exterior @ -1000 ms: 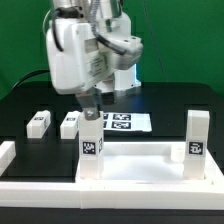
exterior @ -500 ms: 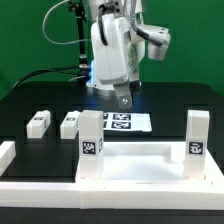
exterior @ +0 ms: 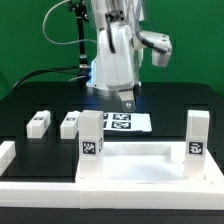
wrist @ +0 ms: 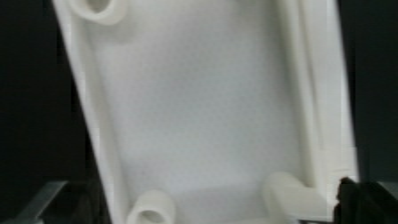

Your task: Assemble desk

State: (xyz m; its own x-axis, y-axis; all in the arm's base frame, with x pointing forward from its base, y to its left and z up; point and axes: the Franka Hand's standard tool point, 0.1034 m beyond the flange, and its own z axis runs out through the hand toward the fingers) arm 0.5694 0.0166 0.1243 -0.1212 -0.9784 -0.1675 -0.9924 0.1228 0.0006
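Observation:
The white desk top [exterior: 130, 165] lies at the front of the table with its raised rim up. Two white legs stand upright on it, one at the exterior view's left [exterior: 91, 145] and one at its right [exterior: 196, 135], each with a tag. Two more legs [exterior: 38, 123] [exterior: 69, 124] lie loose on the black table behind. My gripper [exterior: 127, 100] hangs above the desk top, apart from every part. In the wrist view the desk top [wrist: 196, 110] fills the picture with round sockets [wrist: 151, 210]. The gripper [wrist: 199, 200] is open and empty, and one dark fingertip [wrist: 347, 195] shows at each side.
The marker board [exterior: 120, 122] lies flat behind the desk top. A white border piece [exterior: 8, 155] runs along the exterior view's left front. A black stand and cable [exterior: 78, 45] rise at the back, in front of a green backdrop.
The arm has swung from above the left upright leg toward the exterior view's right and a little up. The leg stays standing where it was.

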